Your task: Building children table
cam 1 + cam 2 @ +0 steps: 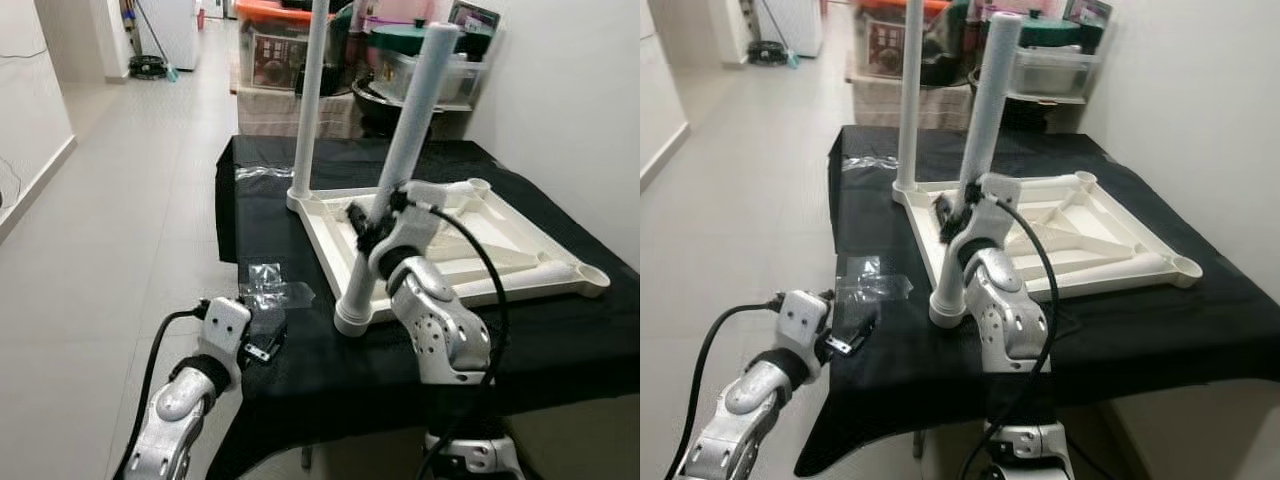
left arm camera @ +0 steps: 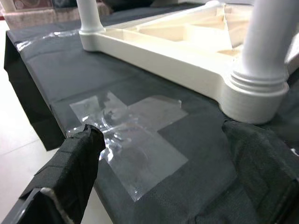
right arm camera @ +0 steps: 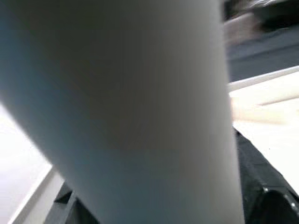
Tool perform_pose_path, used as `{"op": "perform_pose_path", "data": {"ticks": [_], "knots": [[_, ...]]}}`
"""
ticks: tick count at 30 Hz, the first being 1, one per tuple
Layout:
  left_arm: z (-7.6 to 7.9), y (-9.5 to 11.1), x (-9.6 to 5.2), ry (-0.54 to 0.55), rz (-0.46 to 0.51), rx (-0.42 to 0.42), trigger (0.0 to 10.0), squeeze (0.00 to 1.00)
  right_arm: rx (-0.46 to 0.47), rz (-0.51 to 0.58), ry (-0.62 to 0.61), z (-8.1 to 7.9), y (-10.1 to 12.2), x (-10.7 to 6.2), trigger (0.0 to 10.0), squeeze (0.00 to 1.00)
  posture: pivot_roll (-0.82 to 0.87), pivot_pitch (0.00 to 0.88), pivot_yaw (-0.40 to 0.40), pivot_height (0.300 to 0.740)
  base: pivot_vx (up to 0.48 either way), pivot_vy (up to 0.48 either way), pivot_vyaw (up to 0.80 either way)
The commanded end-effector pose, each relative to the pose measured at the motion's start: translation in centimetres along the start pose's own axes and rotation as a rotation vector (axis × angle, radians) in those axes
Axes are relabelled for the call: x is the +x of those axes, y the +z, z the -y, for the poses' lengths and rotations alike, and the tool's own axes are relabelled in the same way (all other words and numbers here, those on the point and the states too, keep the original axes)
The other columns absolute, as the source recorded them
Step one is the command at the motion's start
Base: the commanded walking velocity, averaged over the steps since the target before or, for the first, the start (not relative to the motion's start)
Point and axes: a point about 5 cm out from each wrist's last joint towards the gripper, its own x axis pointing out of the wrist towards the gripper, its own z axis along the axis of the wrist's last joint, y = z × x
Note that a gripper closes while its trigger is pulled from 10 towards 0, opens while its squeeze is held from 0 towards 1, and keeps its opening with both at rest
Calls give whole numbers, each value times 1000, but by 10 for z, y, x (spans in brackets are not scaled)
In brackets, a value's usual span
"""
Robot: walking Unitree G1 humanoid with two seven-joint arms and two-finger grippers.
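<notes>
Tabletop: white plastic children's tabletop (image 1: 470, 235) lies upside down on the table (image 1: 300, 350), which is draped in black cloth, so its corner sockets face up for the legs.
Near leg: white tubular leg (image 1: 400, 160) stands in the near-left corner socket, leaning slightly; I judge it is not yet fully seated.
My right hand: right hand (image 1: 378, 222) is pressed around that leg partway up, black fingers gripping it so I can push or twist it home; in my right wrist view the tube sits right against the camera.
Far leg: second leg (image 1: 312, 95) stands upright in the far-left corner, apparently already fitted.
Open sockets: the two right-hand corners carry no legs, so roughly half the job remains by my reckoning.
My left hand: left hand (image 1: 262, 335) rests low at the table's near-left edge, fingers spread, holding nothing.
Tape: clear tape is stuck flat on the cloth, just beside my left hand.
Background: storage boxes (image 1: 270, 45) stacked beyond the table.
</notes>
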Motion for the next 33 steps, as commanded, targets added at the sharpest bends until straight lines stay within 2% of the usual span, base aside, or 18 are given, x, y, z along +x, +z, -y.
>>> {"op": "perform_pose_path", "data": {"ticks": [1,6,7,8,9,15,16,17,19,20,21,24,25,27,28,29,30,33], "knots": [[0,0,1,-7,-2,2,10000,0,-20,30,193,-3,29,7,10000,0,62,0,-95,740,0,0,0],[2,-1,3,-9,0,-1,10000,0,-153,58,409,1,53,-4,10000,0,59,0,-98,740,0,0,0],[2,-1,3,-11,1,-1,10000,0,-213,37,439,3,52,-4,8941,0,59,0,-98,740,0,0,0],[3,-1,3,-11,1,-1,10000,0,-249,20,447,5,50,-4,8941,0,59,0,-98,740,0,0,0],[3,-1,3,-11,2,-2,10000,0,-262,-19,461,8,43,-3,0,0,69,0,-108,740,0,0,0],[1,-1,0,-3,2,-1,10000,0,-248,-235,314,22,3,6,0,0,81,0,-112,740,0,0,0],[1,-2,-1,-3,0,-1,10000,0,-209,-209,78,38,1,14,0,0,81,0,-111,740,0,0,0],[1,-2,-1,-3,0,-1,10000,0,-209,-209,78,38,1,14,0,0,81,0,-111,740,0,0,0],[2,-3,-2,-8,-4,-1,10000,0,-130,-153,-484,72,-11,8,0,0,70,0,-102,740,0,0,0],[2,-3,-2,-8,-4,-1,10000,0,-130,-153,-484,72,-11,8,0,0,70,0,-102,740,0,0,0],[3,-2,-1,-13,-3,-2,10000,0,-108,-144,-654,76,-22,-2,0,0,70,0,-102,740,0,0,0],[4,-1,1,-17,1,-2,10000,0,-94,-155,-710,65,-36,-11,0,0,75,0,-101,740,0,0,0],[4,0,2,-16,2,-1,10000,0,-89,-182,-683,55,-43,-11,1490,0,75,0,-101,740,0,0,0],[4,0,2,-16,2,-1,10000,0,-89,-182,-683,55,-43,-11,1490,0,75,0,-101,740,0,0,0],[3,0,2,-15,3,-1,10000,0,-67,-174,-599,41,-45,-8,10000,0,75,0,-101,740,0,0,0],[3,0,2,-15,3,0,10000,0,-53,-109,-509,30,-40,-6,10000,0,65,0,-94,740,0,0,0],[3,-1,1,-17,2,0,10000,0,-33,-72,-399,21,-33,-2,10000,1000,62,0,-96,740,0,0,0],[3,-1,1,-17,1,-1,10000,0,-36,-33,-248,16,-18,4,10000,1000,61,0,-98,740,0,0,0]]}}
